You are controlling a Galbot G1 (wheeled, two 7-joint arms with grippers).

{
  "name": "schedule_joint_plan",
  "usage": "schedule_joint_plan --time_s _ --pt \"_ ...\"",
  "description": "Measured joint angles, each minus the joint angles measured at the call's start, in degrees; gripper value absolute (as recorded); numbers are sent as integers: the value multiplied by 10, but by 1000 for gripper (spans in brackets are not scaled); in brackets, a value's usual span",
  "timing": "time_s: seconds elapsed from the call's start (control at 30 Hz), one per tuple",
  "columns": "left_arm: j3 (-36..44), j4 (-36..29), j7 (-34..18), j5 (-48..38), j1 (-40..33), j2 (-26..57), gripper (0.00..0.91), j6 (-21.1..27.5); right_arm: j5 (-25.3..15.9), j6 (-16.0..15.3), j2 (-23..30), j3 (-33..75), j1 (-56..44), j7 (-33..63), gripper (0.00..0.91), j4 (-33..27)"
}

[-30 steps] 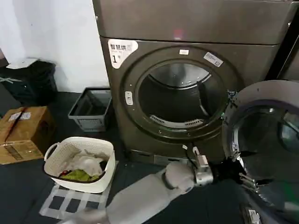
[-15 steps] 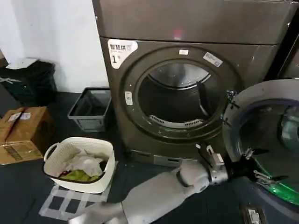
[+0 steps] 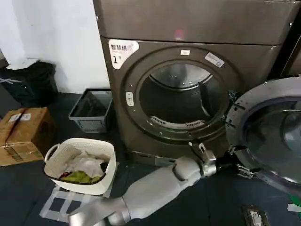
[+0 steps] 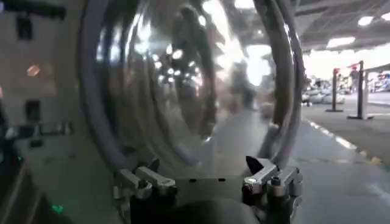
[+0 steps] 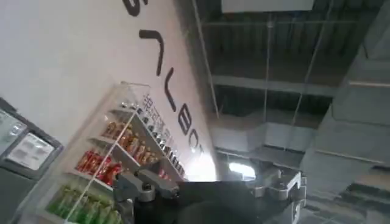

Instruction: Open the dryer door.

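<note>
The dryer door is swung wide open.

The dryer (image 3: 188,94) stands with its big round hole bare, and you can see the steel drum inside. The dryer door (image 3: 270,132) hangs out to the side, on the right of the hole. The left gripper (image 3: 240,165) sits at the door's lower edge with its fingers (image 4: 146,180) spread apart, holding nothing. The right gripper (image 5: 210,185) is up high, open and empty. The job looks almost done.

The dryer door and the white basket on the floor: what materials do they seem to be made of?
The dryer door: probably a polished metal or chromed ring around tinted glass, judging by its mirror reflections. The white basket: apparently matte moulded plastic with a perforated wall.
</note>
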Motion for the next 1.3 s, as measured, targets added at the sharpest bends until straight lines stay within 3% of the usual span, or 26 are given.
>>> schedule_joint_plan --time_s 0.6,1.3 --pt "6 -14 5 -22 -4 0 907 -9 5 13 -8 19 -5 -37 907 -14" --pt "21 -140 -6 -87 -30 0 907 -18 4 21 -25 19 -1 -47 907 -20"
